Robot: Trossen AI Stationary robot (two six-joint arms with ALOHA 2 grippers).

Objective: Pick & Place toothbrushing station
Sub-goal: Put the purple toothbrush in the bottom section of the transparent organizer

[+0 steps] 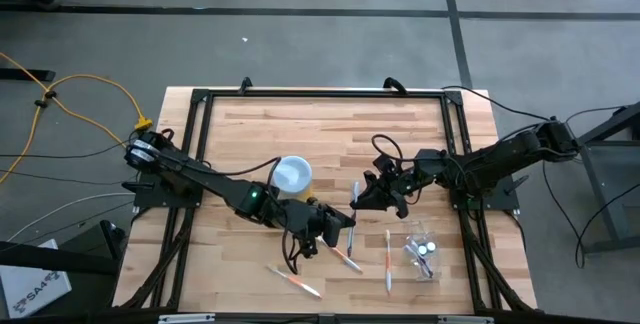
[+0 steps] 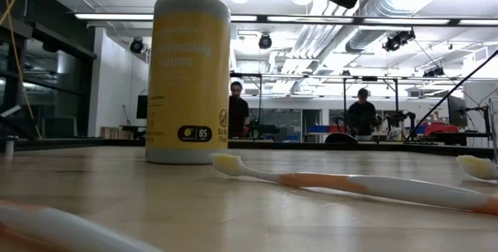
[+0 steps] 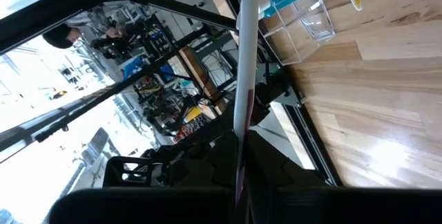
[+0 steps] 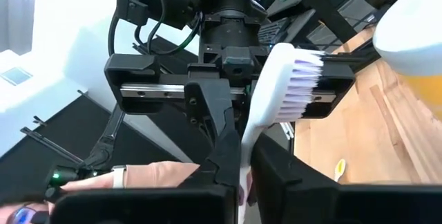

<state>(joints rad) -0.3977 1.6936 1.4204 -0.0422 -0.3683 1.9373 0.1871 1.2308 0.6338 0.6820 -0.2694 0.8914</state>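
A white toothbrush (image 4: pixel 276 106) was held between both grippers above the worktop (image 1: pixel 330 129): left gripper (image 1: pixel 342 222) and right gripper (image 1: pixel 372 196) jaws were clamped on it, its handle mostly visible.

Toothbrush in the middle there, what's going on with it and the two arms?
Both arms meet mid-table over one white toothbrush. The left end effector and the right end effector are each shut on it, which looks like a handover. Orange toothbrushes lie on the wood nearby, and the clear holder sits on the right arm's side.
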